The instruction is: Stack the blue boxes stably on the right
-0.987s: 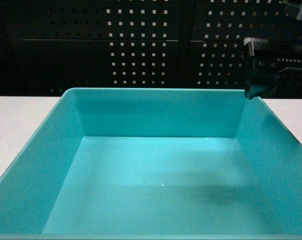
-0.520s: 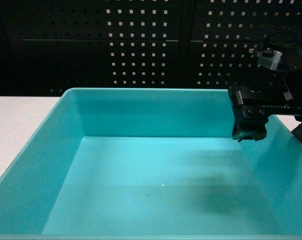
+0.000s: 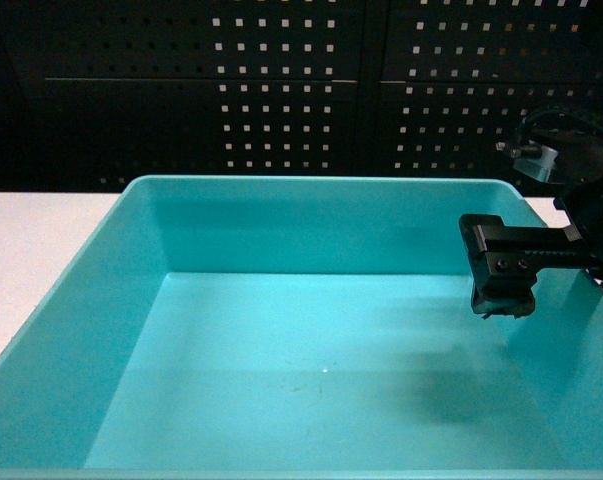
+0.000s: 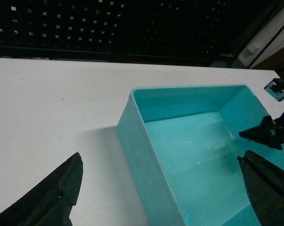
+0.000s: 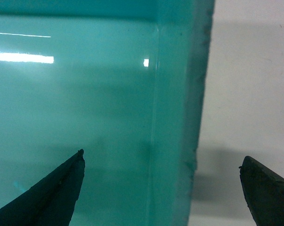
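The turquoise blue box sits on the white tabletop. The right wrist view alone shows the right gripper with fingers spread astride the box's right wall; the left gripper is also spread.

No readable text, label or number appears anywhere.

You've got just one blue box in sight, the same single tub in all three views, no second one showing anywhere. There's one white table under it and one black pegboard wall behind. For hardware you're looking at two grippers: right gripper and left gripper.
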Robot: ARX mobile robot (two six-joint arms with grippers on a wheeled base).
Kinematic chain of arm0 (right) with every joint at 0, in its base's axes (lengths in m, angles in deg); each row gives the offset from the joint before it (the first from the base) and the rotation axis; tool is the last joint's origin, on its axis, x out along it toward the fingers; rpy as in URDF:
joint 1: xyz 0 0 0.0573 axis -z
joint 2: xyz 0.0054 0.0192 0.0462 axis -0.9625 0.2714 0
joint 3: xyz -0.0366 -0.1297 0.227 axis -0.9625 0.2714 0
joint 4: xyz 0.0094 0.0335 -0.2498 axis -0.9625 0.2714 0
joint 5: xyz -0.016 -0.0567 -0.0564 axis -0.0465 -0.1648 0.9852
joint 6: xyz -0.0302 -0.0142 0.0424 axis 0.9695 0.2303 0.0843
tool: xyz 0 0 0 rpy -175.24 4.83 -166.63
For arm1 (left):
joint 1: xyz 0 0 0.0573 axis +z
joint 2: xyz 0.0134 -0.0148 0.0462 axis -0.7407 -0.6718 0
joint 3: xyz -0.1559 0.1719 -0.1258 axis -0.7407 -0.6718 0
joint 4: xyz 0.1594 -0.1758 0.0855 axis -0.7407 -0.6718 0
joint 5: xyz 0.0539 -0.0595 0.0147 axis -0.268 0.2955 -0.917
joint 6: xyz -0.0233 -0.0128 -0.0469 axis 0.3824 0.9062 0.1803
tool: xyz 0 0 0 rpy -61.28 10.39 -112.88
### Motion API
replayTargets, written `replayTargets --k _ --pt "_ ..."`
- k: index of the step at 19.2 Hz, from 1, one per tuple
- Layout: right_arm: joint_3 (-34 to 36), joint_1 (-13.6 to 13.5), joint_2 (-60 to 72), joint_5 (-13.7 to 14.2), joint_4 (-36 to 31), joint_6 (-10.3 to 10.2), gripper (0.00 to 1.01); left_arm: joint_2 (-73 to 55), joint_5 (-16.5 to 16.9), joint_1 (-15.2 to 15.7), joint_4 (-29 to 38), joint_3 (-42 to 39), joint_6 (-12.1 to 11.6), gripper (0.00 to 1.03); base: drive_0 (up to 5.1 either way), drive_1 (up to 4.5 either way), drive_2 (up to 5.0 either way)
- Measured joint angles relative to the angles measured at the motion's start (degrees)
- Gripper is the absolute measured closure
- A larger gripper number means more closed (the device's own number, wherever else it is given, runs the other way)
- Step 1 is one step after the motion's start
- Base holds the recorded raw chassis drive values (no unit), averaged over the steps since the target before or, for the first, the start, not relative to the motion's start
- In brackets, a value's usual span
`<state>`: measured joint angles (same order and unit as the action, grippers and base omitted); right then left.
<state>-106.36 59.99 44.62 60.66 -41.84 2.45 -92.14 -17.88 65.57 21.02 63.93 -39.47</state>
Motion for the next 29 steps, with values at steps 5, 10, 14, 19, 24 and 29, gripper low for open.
replayTargets --k 5,10,14,19,24,29 --pt "-0.15 -1.49 1.01 2.03 1.49 -2.21 0.58 0.00 0.00 0.00 0.00 0.00 0.00 0.05 0.0 0.00 0.0" --pt "-1.49 -2.40 2.08 2.86 2.91 -3.04 1.00 0.00 0.00 0.00 0.00 0.00 0.00 0.05 0.0 0.00 0.0" --pt "-2.16 -2.69 2.54 3.30 3.82 -4.02 0.99 0.00 0.00 0.00 0.00 0.00 0.00 0.05 0.0 0.00 0.0" --pt "-3.41 -3.10 3.30 3.85 5.29 -5.33 0.99 0.00 0.00 0.00 0.00 0.00 0.00 0.05 0.0 0.00 0.0" --pt "-4.61 -4.24 3.98 4.35 6.51 -6.69 0.99 0.00 0.00 0.00 0.02 0.00 0.00 0.05 0.0 0.00 0.0" --pt "-4.90 -5.62 4.11 4.35 6.64 -8.57 0.99 0.00 -0.02 0.00 0.02 0.00 0.00 0.05 0.0 0.00 0.0"
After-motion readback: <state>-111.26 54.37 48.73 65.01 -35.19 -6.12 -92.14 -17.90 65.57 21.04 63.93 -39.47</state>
